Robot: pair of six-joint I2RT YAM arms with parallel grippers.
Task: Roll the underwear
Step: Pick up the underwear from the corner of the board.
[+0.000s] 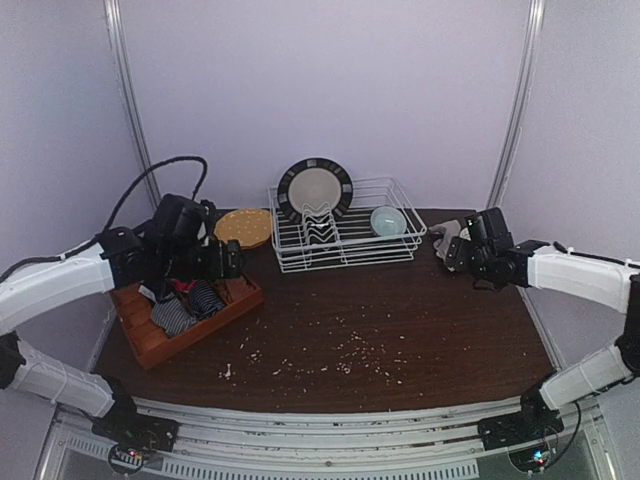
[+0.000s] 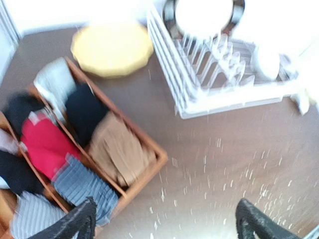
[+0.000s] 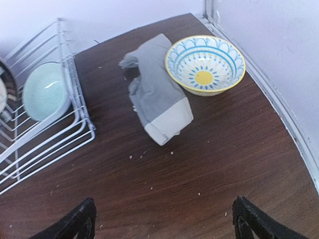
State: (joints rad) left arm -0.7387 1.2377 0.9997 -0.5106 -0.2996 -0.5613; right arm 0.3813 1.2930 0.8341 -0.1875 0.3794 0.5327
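Observation:
Several rolled underwear fill a wooden tray at the table's left: a red one, a tan one, a striped one and a black one. My left gripper hangs open above the tray's right corner and the bare table, with nothing between its fingers; that view is blurred. Another grey underwear with a pale waistband lies loosely folded on the table at the far right. My right gripper is open, above the table a little in front of it. From above, the left gripper is over the tray.
A white wire dish rack at the back holds a dark-rimmed plate and a pale blue bowl. A yellow plate lies left of it. A blue-and-yellow bowl touches the grey underwear. Crumbs dot the table.

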